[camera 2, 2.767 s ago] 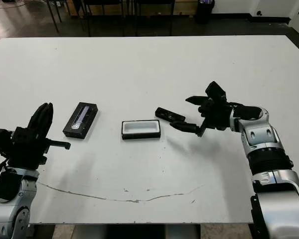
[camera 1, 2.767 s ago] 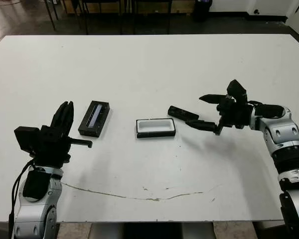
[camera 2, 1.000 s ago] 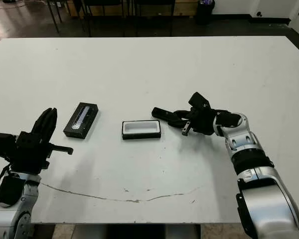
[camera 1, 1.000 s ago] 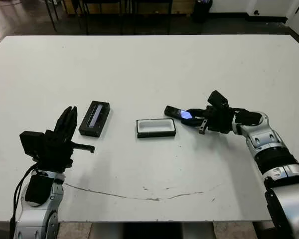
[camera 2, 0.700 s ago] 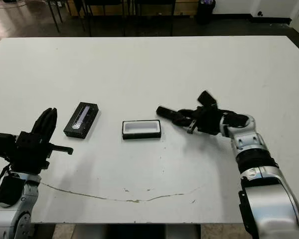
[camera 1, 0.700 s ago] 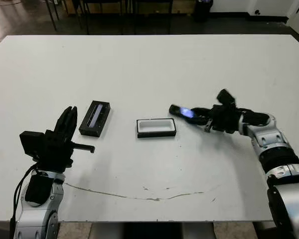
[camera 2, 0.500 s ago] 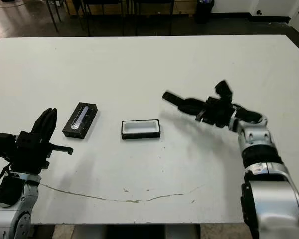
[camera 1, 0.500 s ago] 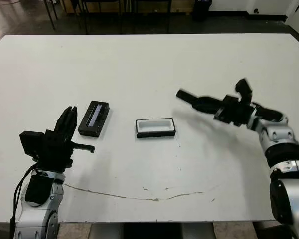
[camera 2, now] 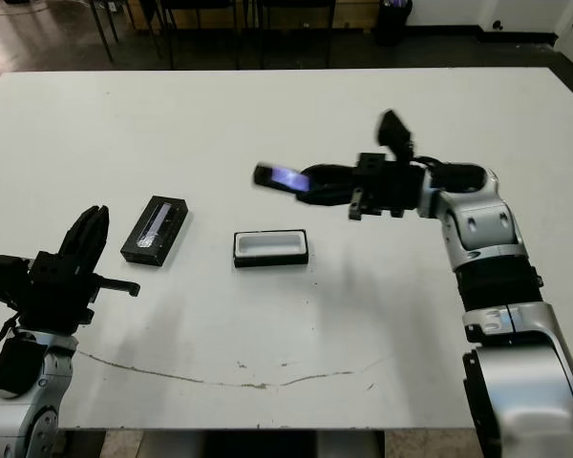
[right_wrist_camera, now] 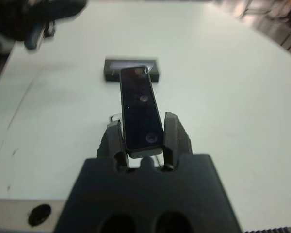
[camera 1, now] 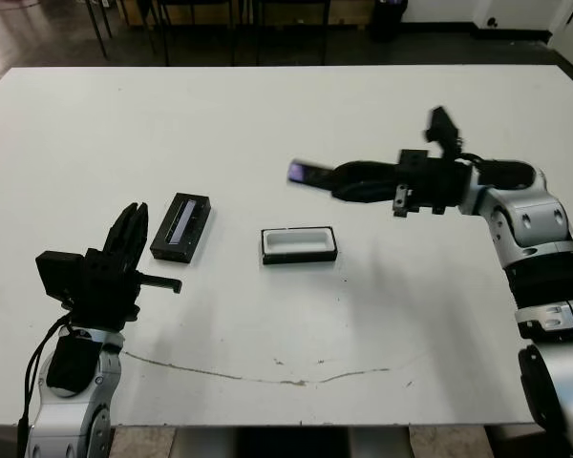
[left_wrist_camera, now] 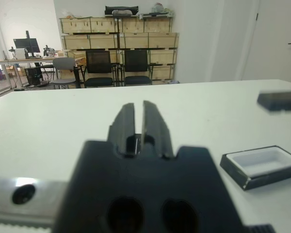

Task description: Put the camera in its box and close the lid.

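Above the middle of the white counter (camera 1: 267, 114), the right gripper (camera 1: 349, 181) holds the camera (camera 1: 315, 176) in the air, its 2 fingers (right_wrist_camera: 173, 133) closed on the near end of the bar. The camera is about level and points to the left, and its free end is a little blurred in the head views. In the right wrist view the camera (right_wrist_camera: 139, 109) sits between both fingers, one on each long side.

The box (camera 1: 299, 244) lies open on the counter, nearer than the camera and a little to the left of the gripper, with its white inside up. It is apart from the camera and from both grippers. The lid (camera 1: 181, 226) lies flat on the counter to the left of the box, well apart from it, with the glossy strip up.

The left gripper (camera 1: 129, 229) is at the near left, just beside the near end of the lid but not touching it. Its 2 fingers (left_wrist_camera: 122, 122) stand close together with only a thin gap between them, and they hold nothing.
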